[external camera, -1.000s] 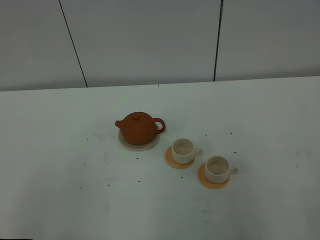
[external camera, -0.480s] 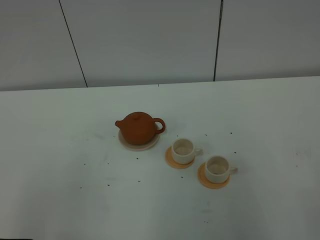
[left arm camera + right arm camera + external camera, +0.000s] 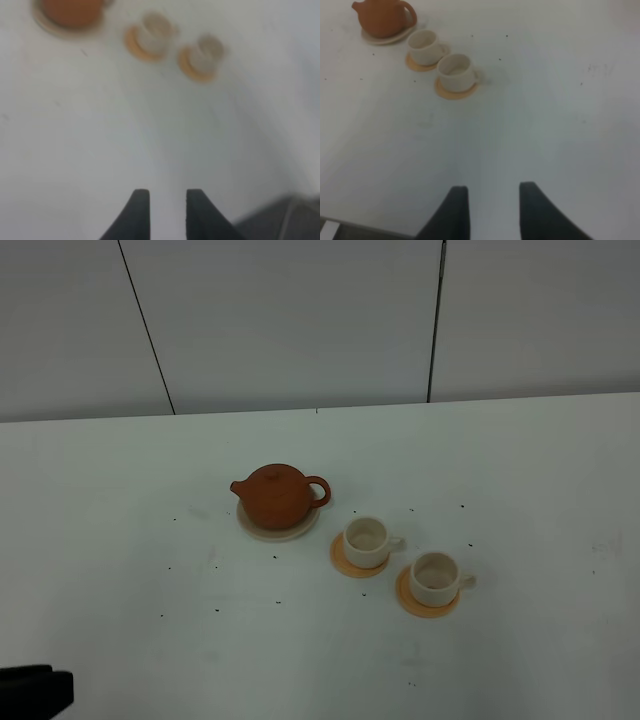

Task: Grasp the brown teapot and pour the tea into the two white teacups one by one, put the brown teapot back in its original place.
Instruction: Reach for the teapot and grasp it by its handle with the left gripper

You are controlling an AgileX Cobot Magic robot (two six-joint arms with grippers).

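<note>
The brown teapot (image 3: 279, 494) stands upright on its pale cream saucer (image 3: 259, 531) mid-table, spout to the left, handle to the right. The two white teacups (image 3: 366, 539) (image 3: 436, 576) stand on orange coasters to its right and nearer the front. My left gripper (image 3: 167, 212) is open and empty over bare table, far from the blurred teapot (image 3: 70, 10) and cups (image 3: 155, 29) (image 3: 207, 49). My right gripper (image 3: 492, 207) is open and empty, well short of the teapot (image 3: 384, 17) and cups (image 3: 425, 46) (image 3: 455, 69).
A dark part of the left arm (image 3: 32, 688) shows at the front left corner of the white table (image 3: 520, 470). A grey panelled wall (image 3: 300, 320) stands behind. The table's front edge (image 3: 332, 227) lies near the right gripper.
A dark part of the left arm has come into the exterior view at the bottom left. The teapot and the cups have not moved.
</note>
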